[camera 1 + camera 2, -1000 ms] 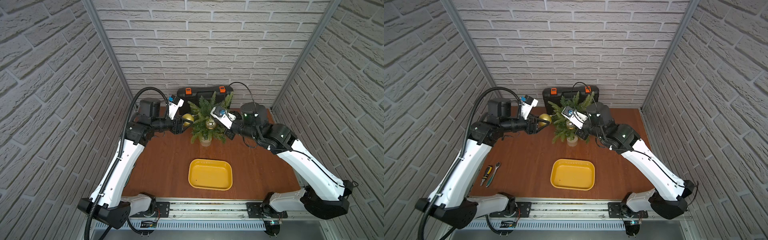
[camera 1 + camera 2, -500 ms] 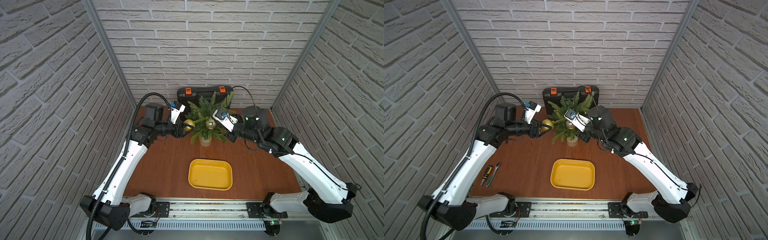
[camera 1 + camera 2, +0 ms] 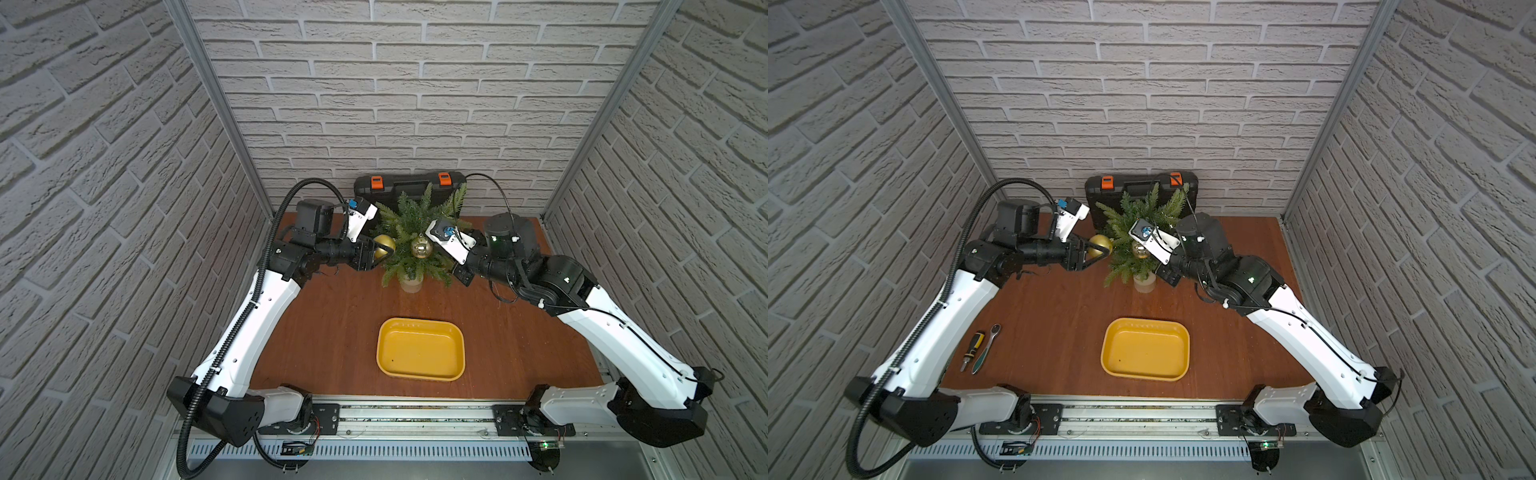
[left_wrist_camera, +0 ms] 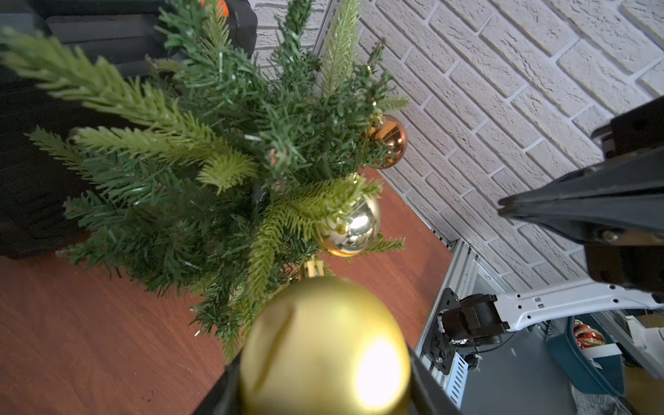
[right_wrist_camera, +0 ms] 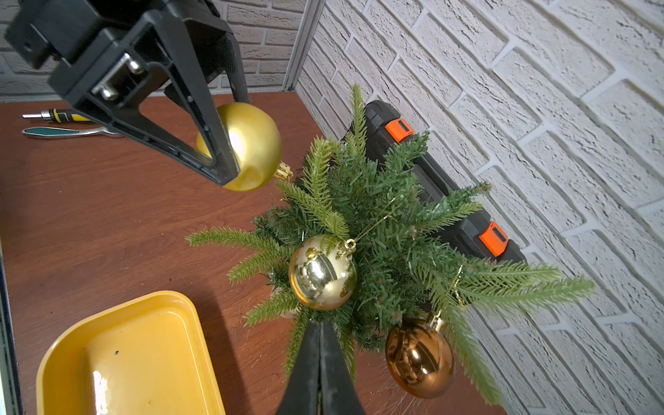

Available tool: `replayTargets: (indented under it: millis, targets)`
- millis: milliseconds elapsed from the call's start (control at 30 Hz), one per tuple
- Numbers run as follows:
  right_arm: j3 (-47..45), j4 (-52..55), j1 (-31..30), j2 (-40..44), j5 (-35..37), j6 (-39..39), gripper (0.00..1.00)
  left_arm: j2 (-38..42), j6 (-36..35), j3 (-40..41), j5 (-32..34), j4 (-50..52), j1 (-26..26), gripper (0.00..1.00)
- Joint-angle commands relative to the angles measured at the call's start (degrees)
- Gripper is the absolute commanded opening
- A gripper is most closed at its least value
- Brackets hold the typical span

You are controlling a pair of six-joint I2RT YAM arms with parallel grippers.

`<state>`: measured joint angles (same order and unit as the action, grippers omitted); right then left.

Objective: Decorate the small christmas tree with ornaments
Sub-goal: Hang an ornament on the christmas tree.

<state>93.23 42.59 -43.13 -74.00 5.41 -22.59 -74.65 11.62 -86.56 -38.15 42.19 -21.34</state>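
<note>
Right wrist view: the left gripper (image 5: 235, 138) is clamped on a matte gold bauble (image 5: 251, 143), one black finger on each side of the ball, and a dent shows in its shell. The bauble is off the table, its little gold cap turned towards the small artificial green christmas tree (image 5: 377, 230) and just beside the outer needles. The tree stands upright on its short pale beige base (image 3: 411, 284) at the back of the brown wooden table (image 3: 332, 332), in front of a black plastic case with orange latches (image 3: 409, 183). Any lettering on the case is too small to read.

A mirror-like pale gold bauble (image 5: 321, 273) hangs by a thin gold loop on the tree's near side, and a copper-bronze bauble (image 5: 418, 363) hangs lower on the side towards the right arm. The right gripper (image 5: 321, 330) is closed on nothing, its tips pressed together at the fringe of the branches near these two baubles.

In both top views a yellow rounded-rectangle plastic tray (image 3: 419, 322) lies on the table in front of the tree. In a top view a yellow-and-black screwdriver (image 3: 971, 351) and a green-handled ratchet wrench (image 3: 986, 349) lie side by side near the left arm.
</note>
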Motion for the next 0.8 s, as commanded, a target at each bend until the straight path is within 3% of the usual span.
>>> replayTargets:
  millis: [0, 767]
  targets:
    - [-0.5, -2.5, -0.4, 1.5, 0.3, 1.3, 0.06, -0.9, -2.1, -2.5, 1.4, 2.4, -0.4, 0.29]
    - [-2.2, -2.8, -0.4, 2.4, 0.4, 1.2, 0.06, -2.9, -4.0, -2.7, 2.1, 4.5, -1.0, 0.29]
